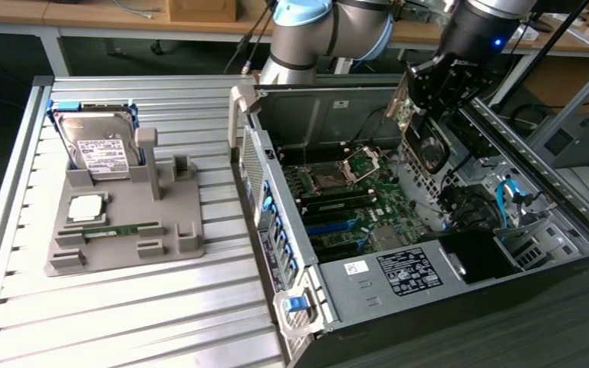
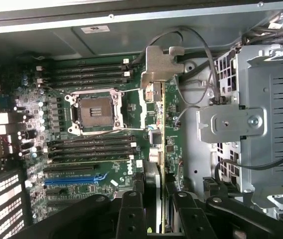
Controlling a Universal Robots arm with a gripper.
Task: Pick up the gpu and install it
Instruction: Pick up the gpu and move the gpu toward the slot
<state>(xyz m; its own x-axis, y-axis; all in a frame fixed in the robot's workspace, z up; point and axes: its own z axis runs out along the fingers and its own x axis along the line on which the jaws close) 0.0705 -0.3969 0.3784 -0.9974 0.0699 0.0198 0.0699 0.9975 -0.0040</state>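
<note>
Jaws: part-way closed and clamped on the gpu; 2 fingers press its flat faces, 1 per side.
Gripper: upper right of the exterior view, over the open computer case.
Gpu location: off the tray and in the air, hanging above the motherboard.
Relation: card lies straight below the jaws, held by 1 end. Its long axis runs away from the gripper toward the board, slightly tilted, with the silver bracket at the upper end.
Slot: blue expansion slot sits to the lower left of the card in the exterior view, apart from it. I judge the card not seated.
Surface: crowded board. CPU socket and memory slots are close by, and grey cables loop near the bracket.
Room: tight. Metal drive cage stands just beside the card's path.
Tray: grey holder, centre left of the exterior view, carries the hard drive and memory stick, well apart from the case.
</note>
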